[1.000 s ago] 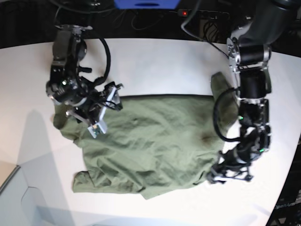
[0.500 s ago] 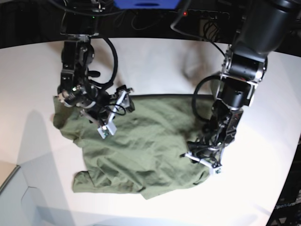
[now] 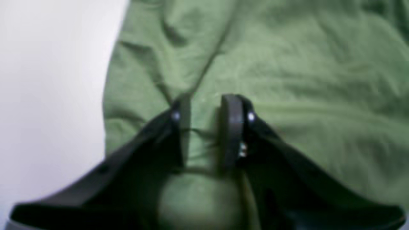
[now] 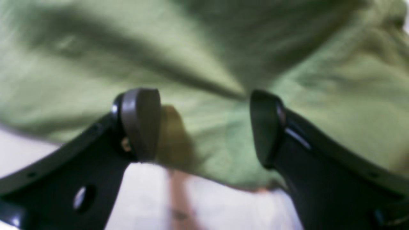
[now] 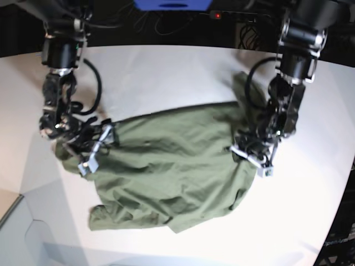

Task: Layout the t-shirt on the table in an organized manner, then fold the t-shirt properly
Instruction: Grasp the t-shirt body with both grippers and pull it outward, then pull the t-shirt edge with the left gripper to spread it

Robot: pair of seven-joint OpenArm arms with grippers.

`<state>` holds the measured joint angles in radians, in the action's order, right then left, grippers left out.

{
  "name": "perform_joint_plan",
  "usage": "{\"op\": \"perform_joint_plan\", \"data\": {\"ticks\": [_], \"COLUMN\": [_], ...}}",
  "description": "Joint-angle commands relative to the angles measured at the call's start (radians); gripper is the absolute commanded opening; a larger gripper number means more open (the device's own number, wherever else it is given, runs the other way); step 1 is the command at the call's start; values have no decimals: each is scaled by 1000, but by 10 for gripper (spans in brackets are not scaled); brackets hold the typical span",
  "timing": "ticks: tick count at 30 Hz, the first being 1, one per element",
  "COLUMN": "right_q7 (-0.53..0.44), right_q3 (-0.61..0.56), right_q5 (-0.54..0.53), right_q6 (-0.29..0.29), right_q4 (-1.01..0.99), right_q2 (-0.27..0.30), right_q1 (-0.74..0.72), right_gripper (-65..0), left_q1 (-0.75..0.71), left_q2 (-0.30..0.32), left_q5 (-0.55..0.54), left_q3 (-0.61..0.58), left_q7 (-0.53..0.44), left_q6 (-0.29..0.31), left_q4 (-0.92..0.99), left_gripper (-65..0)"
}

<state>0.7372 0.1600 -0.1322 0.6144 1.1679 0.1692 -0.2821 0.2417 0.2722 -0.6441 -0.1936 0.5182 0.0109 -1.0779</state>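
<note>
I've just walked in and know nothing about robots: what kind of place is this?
Probably a robotics lab or test bench, not a home or laundry. Two black robot arms reach over a large bare white table where one olive t-shirt lies rumpled, and cables and equipment sit along the dark back edge.

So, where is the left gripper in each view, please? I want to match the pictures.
Base view: the left gripper is at centre right, low over the right edge of the t-shirt.
Left wrist view: it is at lower centre, with green cloth between its fingers.
Right wrist view: not in it; the fingers there belong to the right gripper.
Shared landmark: the shirt's edge against the white table.
</note>
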Motion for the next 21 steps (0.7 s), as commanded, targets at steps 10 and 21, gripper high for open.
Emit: {"op": "perform_joint_plan", "data": {"ticks": [10, 21], "right_q7": [-175, -63], "right_q3": [6, 149], "right_q5": [-10, -11], "right_q6": [-6, -6], "right_q4": [-283, -73], "right_q2": [180, 214], "right_q1": [-288, -230], "right_gripper": [-210, -208], "left_q1": [-379, -175], "left_q2": [-9, -96], "left_q5": [-16, -16], "left_q3": [53, 271], "left_q7": [343, 316], "left_q6": [-16, -9], "left_q4": [-675, -589], "left_gripper": [-498, -498]}}
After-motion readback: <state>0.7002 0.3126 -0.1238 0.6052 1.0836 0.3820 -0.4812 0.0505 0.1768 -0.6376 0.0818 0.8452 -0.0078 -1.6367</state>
